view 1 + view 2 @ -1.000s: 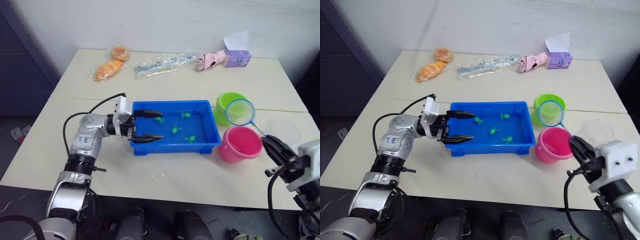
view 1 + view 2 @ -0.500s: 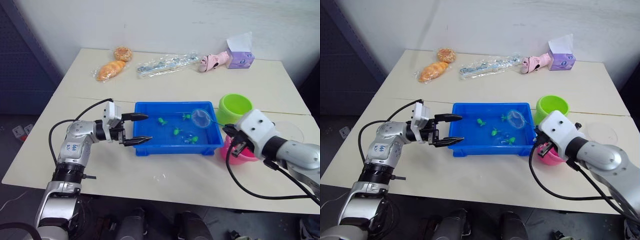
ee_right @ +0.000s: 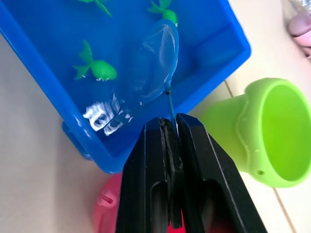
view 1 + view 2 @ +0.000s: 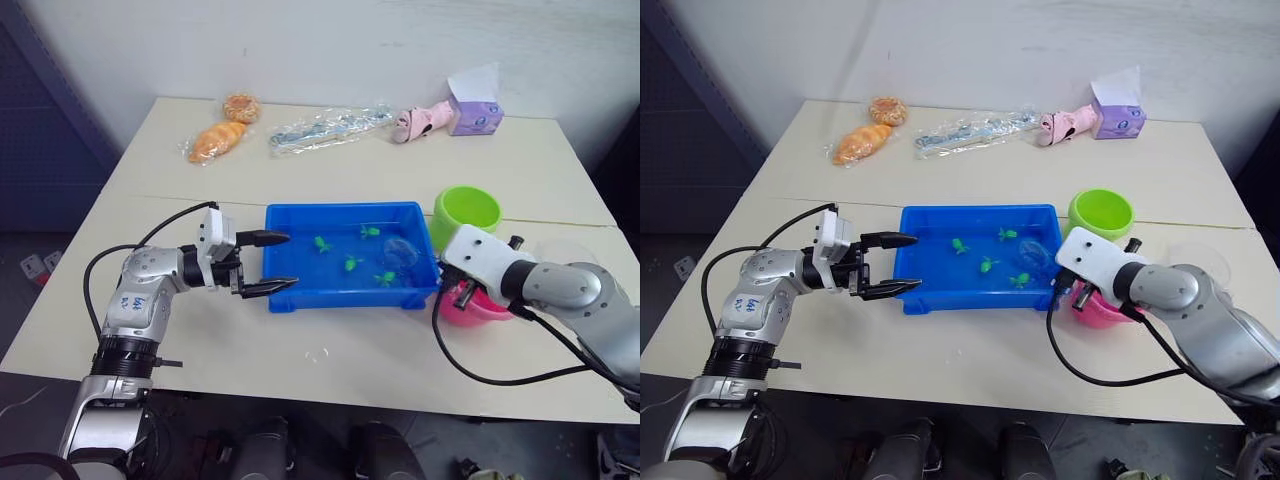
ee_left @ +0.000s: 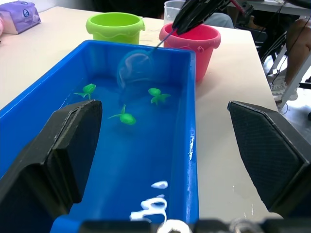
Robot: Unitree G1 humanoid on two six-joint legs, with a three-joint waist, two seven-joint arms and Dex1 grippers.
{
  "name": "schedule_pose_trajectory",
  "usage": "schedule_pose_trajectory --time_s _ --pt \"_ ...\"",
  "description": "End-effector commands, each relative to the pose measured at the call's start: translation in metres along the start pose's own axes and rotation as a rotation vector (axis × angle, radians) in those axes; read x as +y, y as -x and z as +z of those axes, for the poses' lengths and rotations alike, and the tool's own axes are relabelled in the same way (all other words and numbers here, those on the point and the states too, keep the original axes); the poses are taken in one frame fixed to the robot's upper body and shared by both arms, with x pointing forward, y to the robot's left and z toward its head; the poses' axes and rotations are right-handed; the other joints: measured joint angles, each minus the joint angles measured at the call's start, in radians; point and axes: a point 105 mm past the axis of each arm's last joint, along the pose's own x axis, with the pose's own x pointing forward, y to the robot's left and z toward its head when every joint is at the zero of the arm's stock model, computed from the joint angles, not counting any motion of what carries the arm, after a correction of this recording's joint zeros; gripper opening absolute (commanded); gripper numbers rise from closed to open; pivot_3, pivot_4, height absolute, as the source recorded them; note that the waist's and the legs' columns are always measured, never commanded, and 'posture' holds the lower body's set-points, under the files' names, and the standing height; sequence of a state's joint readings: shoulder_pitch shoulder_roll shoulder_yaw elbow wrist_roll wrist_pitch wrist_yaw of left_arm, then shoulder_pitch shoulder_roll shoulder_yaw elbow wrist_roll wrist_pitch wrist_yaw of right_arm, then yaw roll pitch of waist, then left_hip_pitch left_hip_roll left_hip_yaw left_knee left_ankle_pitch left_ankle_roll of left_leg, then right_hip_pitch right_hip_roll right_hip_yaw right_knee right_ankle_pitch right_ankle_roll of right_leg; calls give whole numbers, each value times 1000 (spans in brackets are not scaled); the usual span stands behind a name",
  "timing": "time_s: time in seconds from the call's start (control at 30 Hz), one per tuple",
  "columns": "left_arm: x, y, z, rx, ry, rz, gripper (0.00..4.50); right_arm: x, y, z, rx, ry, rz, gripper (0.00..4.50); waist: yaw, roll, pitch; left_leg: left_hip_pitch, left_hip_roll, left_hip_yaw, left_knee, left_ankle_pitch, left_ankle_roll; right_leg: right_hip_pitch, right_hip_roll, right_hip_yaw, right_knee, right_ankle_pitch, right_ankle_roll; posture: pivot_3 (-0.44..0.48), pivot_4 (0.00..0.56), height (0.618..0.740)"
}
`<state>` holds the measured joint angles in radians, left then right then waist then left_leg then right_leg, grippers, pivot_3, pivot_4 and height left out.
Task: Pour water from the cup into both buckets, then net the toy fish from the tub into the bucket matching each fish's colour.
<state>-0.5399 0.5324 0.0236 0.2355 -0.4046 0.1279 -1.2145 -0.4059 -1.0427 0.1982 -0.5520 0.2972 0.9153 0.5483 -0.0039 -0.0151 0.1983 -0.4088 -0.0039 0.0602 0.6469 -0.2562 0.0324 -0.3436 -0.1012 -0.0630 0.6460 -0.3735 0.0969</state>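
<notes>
The net (image 3: 155, 63) is dipping into the right end of the tub (image 4: 300, 298), its round hoop sitting among the green fish (image 4: 351, 264) in the water. Its thin handle is running back from the hoop over the tub's right rim into the right hand (image 3: 171, 145), whose two black fingers are pinched tight on the stick. That hand is hanging just above the pink bucket (image 4: 470, 310), right beside the tub's right wall, so the hoop is lying just ahead of the fingertips and a little lower.

Four green fish are showing in the tub; one (image 3: 97, 69) is lying close beside the hoop and another (image 3: 164, 10) is sitting just past its far edge. None is visibly lying in the mesh.

The green bucket (image 4: 467, 214) is standing just behind the pink one, near the tub's far right corner.

The left hand (image 4: 268, 262) is waiting at the tub's left end with its fingers spread wide, one over the rim and one just outside the near wall, holding nothing. It is well apart from the net, with the whole length of the tub between them.

On the tabletop (image 4: 330, 350), a clear cup (image 4: 575, 252) is standing to the right of the buckets. Along the far edge, some wrapped bread (image 4: 216, 138), a clear plastic packet (image 4: 330, 126), a pink toy (image 4: 420, 119) and a purple tissue box (image 4: 474, 114) are lying in a row.
</notes>
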Motion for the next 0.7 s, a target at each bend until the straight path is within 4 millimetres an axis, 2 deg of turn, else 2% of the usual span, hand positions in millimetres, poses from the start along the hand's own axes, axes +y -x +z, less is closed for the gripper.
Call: schedule_pose_trajectory --time_s 0.03,0.23,0.4,0.5,0.6,0.7 --pt "0 3 11 -16 -49 5 4461 5 4 8 -8 -79 61 0 0 0 0 0 0 0 0 0 0 0 0 0 0 0 0 0 150 740" --pt "-5 2 9 -20 -51 -6 4461 11 7 -9 83 -146 140 0 0 0 0 0 0 0 0 -1 0 0 -1 0 -1 0 0 0 150 740" --pt "-10 -1 7 -29 -45 -6 4461 17 7 1 23 -408 230 0 -2 0 0 0 0 -1 0 -1 0 0 -1 -1 -1 0 0 0 150 740" --pt "-12 0 6 -31 -41 0 4461 7 7 8 -24 -621 250 0 -2 0 0 0 0 -1 -1 -1 0 0 -1 -1 0 0 0 0 150 740" --pt "-12 0 5 -33 -40 10 4461 -3 8 4 -49 -813 257 0 -2 0 0 0 0 -1 -1 -1 0 0 -1 -1 -1 0 0 0 150 740" --pt "-11 0 4 -34 -40 18 4461 -11 10 1 -103 -926 264 0 3 0 0 0 0 -1 -1 -1 1 0 -1 -1 -1 0 0 0 150 740"
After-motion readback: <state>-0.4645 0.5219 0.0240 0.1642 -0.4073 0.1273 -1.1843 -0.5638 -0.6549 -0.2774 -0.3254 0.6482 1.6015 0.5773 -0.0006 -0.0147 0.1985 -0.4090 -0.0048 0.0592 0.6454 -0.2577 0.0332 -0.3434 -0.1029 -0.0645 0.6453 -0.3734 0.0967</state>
